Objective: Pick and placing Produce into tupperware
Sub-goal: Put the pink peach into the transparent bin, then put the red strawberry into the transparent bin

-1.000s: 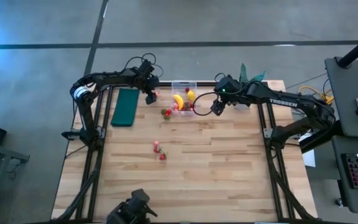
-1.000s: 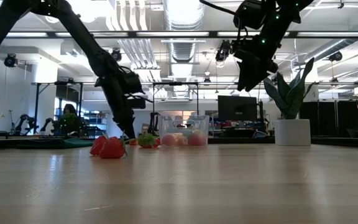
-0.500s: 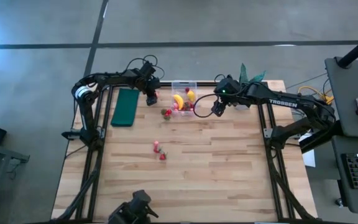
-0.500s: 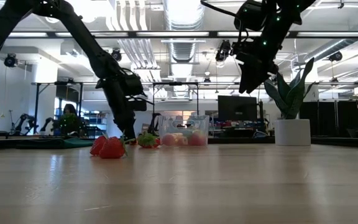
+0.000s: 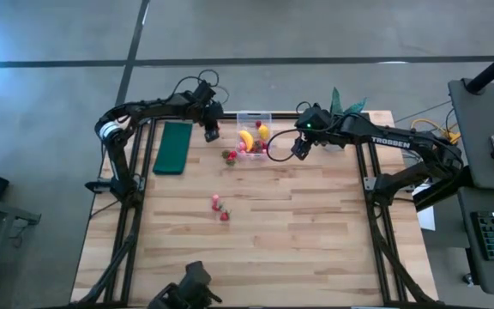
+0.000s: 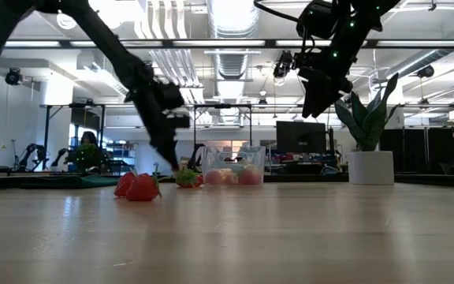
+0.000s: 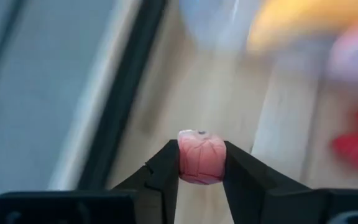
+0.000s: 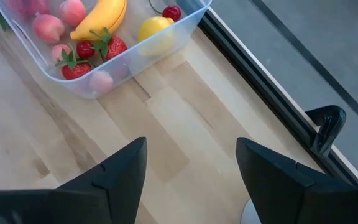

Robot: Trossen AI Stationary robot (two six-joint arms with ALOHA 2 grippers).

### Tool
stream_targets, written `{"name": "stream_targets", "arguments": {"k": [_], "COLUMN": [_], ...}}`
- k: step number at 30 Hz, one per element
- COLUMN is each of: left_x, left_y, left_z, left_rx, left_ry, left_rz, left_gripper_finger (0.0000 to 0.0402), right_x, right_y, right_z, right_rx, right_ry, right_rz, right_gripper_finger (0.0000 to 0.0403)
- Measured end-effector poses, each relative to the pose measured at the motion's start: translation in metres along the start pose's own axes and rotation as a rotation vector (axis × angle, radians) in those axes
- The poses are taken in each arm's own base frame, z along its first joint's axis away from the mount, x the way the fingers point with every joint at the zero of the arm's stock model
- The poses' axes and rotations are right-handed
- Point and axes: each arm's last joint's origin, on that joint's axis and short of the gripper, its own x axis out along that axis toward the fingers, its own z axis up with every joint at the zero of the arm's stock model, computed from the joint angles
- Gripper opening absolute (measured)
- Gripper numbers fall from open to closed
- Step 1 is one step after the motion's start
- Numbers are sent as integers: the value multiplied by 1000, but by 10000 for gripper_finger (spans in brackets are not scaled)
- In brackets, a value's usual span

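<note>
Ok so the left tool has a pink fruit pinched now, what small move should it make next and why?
Probably lift a little and carry it right toward the clear box. The left tool is shut on the pink fruit just left of the box, which already holds the banana and lemon. The right tool hangs open on the box's other side, out of the way.

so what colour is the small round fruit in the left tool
Pink: the small round fruit pinched in the left tool, best in the left wrist view.

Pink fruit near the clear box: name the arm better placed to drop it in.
Left. Its fingers already pinch the pink fruit beside the tupperware; the right gripper hovers empty.
</note>
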Motion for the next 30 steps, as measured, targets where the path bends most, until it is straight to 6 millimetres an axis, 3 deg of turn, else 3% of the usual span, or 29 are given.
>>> {"name": "stream_targets", "arguments": {"k": [6, 10, 14, 17, 24, 30], "left_x": [-50, -50, -23, -16, -17, -39], "left_y": [-13, -24, -32, -36, -35, -42], "left_z": [58, 82, 85, 89, 90, 76], "left_rx": [121, 181, 107, 97, 31, -16], "left_ry": [-315, -418, -335, -320, -298, -149], "left_rz": [-41, -58, -85, -44, 4, -45], "left_gripper_finger": [88, 89, 92, 113, 211, 260], "right_x": [0, 0, 0, -1, -3, -2], "right_y": [0, 0, 1, 0, 0, 0], "right_z": [1, 4, 5, 6, 8, 8], "right_rx": [3, 8, 11, 14, 15, 0], "right_ry": [-10, -38, -50, -52, -60, -58], "right_rz": [1, 4, 5, 6, 7, 6], "right_gripper_finger": [239, 238, 239, 238, 238, 238]}}
